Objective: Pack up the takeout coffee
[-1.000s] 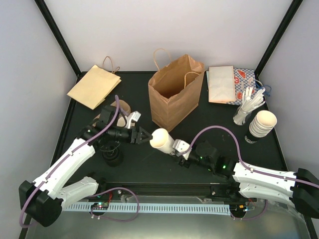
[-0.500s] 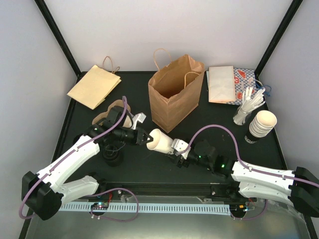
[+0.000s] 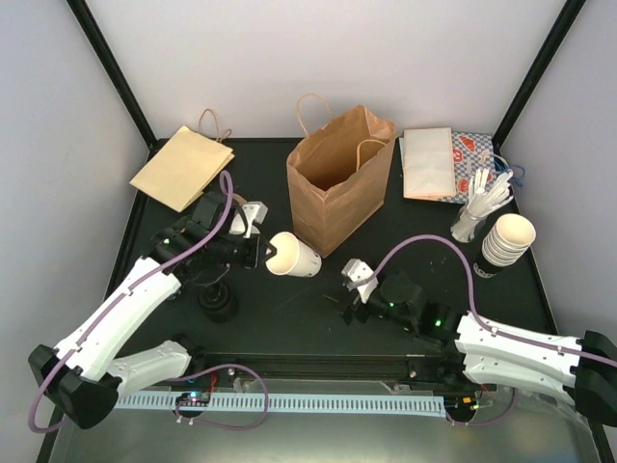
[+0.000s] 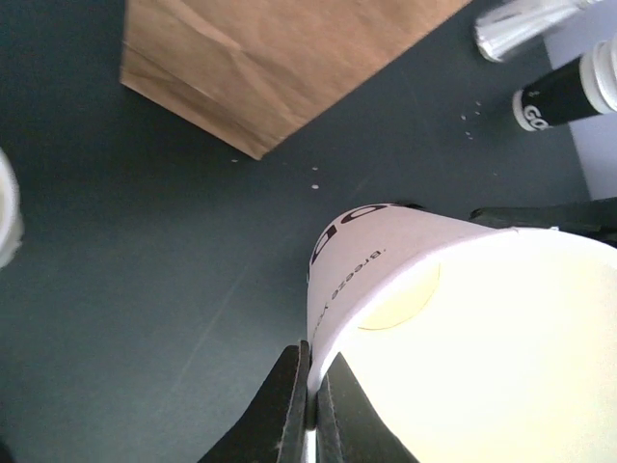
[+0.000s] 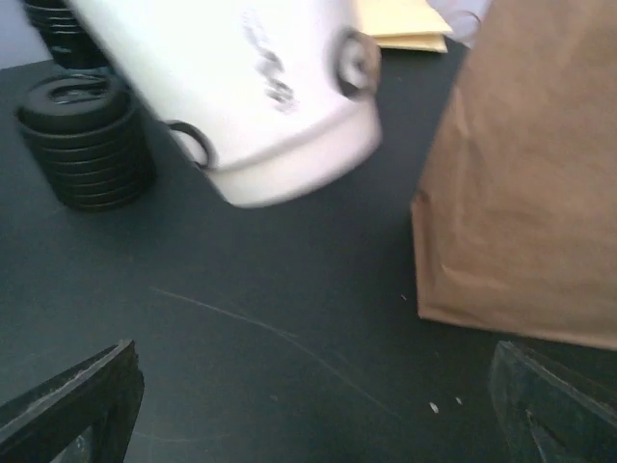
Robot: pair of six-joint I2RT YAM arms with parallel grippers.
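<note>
The dark table [image 3: 289, 323] bears an upright brown paper bag [image 3: 337, 188], which stands just beyond the left gripper [image 3: 262, 253] and to its right. That gripper's fingers [image 4: 284, 420] are pinched tight on the rim wall of the takeout coffee cup [image 3: 294, 256] (tipped sideways, mouth towards that wrist). The right gripper [image 3: 351, 292] is spread wide and holds nothing, with the cup ahead of its tips and apart from them. A stack of black lids [image 5: 87, 145] sits ahead of them to the left.
</note>
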